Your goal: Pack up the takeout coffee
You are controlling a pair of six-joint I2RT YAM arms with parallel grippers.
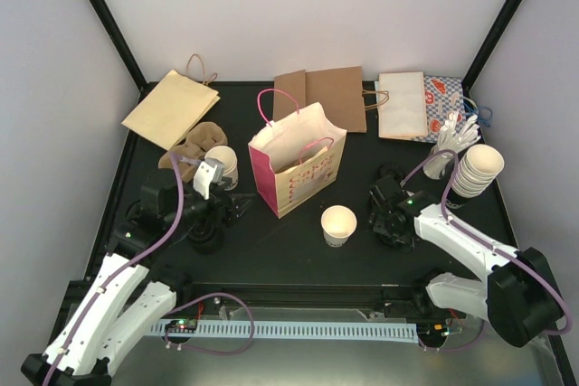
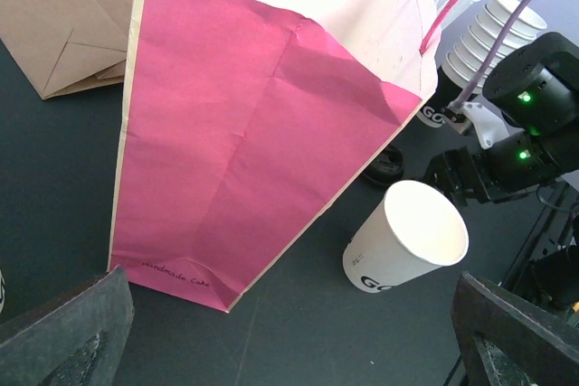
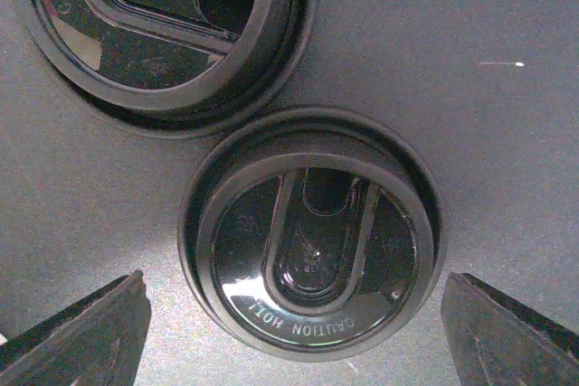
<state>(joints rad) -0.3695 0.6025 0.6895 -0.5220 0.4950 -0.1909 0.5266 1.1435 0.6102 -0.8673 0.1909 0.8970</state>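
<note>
The takeout coffee [image 1: 338,225] is a small white paper cup with dark print, standing upright and lidless just right of the open pink paper bag [image 1: 298,164]. The left wrist view shows the cup [image 2: 407,241] beside the bag's pink side [image 2: 262,133]. My left gripper [image 1: 239,211] hangs open left of the bag, holding nothing, its fingers [image 2: 68,332] far apart. My right gripper [image 3: 298,341] points straight down, open, straddling a black round lid [image 3: 312,232] lying on the table without touching it. A second black lid [image 3: 163,24] lies beside the first.
A tall stack of nested cream cups [image 1: 477,169] stands at the right, white cutlery [image 1: 455,136] behind it. Flat paper bags [image 1: 172,108] [image 1: 327,97] [image 1: 403,106] lie along the back. A brown pulp cup carrier [image 1: 192,144] and another cup [image 1: 223,162] sit by the left arm.
</note>
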